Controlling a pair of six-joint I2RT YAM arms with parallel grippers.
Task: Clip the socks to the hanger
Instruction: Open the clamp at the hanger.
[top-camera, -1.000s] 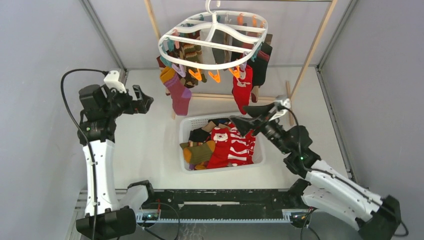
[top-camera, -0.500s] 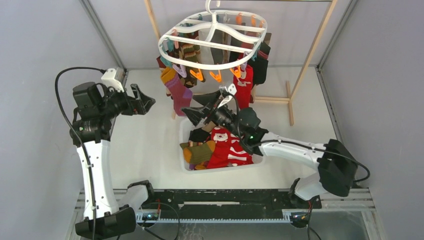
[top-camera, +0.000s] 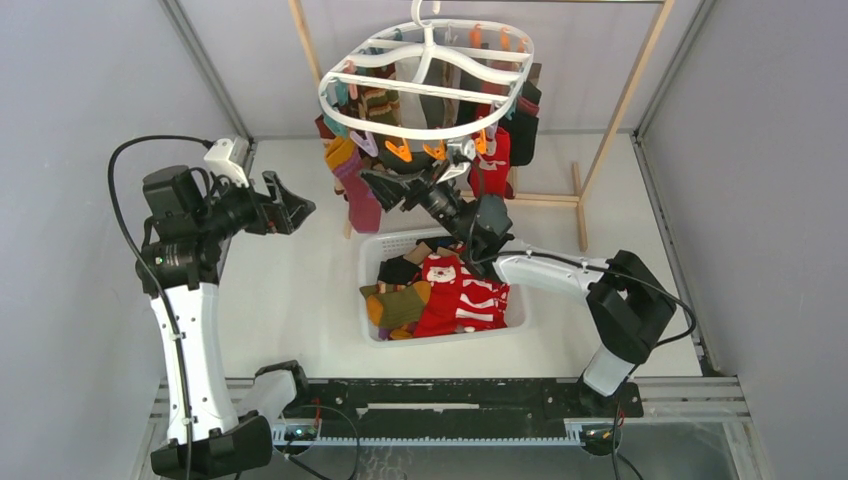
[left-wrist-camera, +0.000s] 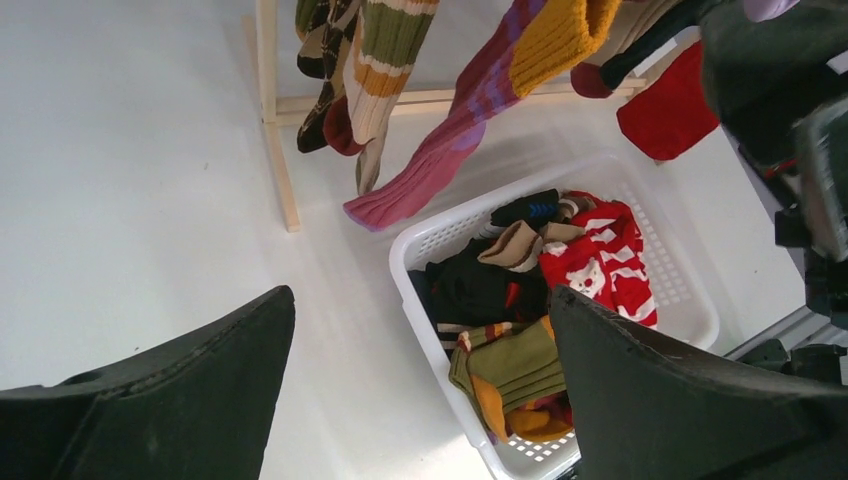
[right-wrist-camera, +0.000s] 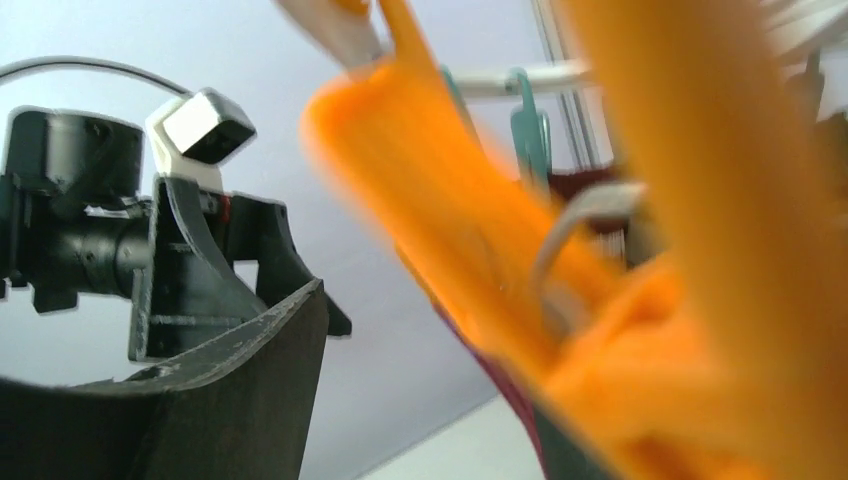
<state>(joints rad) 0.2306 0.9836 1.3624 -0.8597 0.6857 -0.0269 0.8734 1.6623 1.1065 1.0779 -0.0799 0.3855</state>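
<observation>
The hanger (top-camera: 428, 72), a white oval rack, hangs at the back with several socks clipped to its rim. My right gripper (top-camera: 388, 187) is open and raised just under the front rim, beside the orange clips (top-camera: 398, 150). In the right wrist view, one blurred orange clip (right-wrist-camera: 450, 230) fills the space between the jaws of my right gripper (right-wrist-camera: 440, 340) and hides the right finger. My left gripper (top-camera: 290, 208) is open and empty, held above the table left of the hanger. In the left wrist view it (left-wrist-camera: 420, 400) looks down on loose socks (left-wrist-camera: 600, 250).
A white slotted basket (top-camera: 372, 290) of loose socks sits on the table below the hanger, also in the left wrist view (left-wrist-camera: 440, 340). A bare wooden frame (top-camera: 630, 90) carries the hanger. A purple and yellow sock (left-wrist-camera: 460, 140) hangs low over the basket's far left corner.
My right arm has swung from the right of the basket to the left and up under the hanger's front rim. My left arm has barely moved.
</observation>
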